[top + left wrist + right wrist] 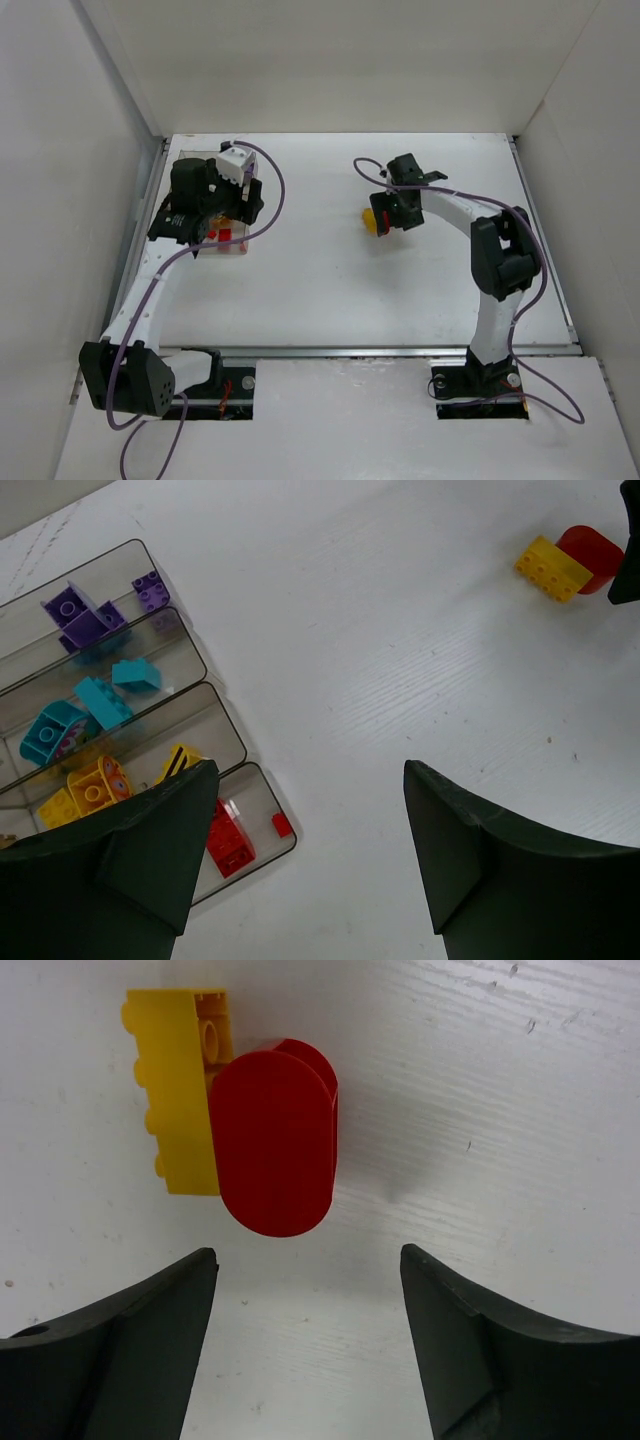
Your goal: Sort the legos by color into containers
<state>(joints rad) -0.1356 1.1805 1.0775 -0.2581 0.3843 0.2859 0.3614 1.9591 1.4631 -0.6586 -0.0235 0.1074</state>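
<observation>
Divided tray (205, 720) at table's left: purple, cyan, yellow and red bricks, one colour per lane. Open, empty left gripper (310, 800) hangs over its edge. Open, empty right gripper (308, 1257) sits just short of the red rounded piece (272, 1140), snapped to the yellow brick (180, 1100) mid-table.

Risk: lifted as a pair, two colours land in one lane. The rounded face may slip.

No legible writing.

Far left on the white desk (330, 290): clear tray (237, 252), red legos (226, 234) inside, partly hidden under the left claw (236, 206). Near the desk's middle: right claw (388, 213) low, just beside a yellow lego (371, 219). Well apart from the tray.
</observation>
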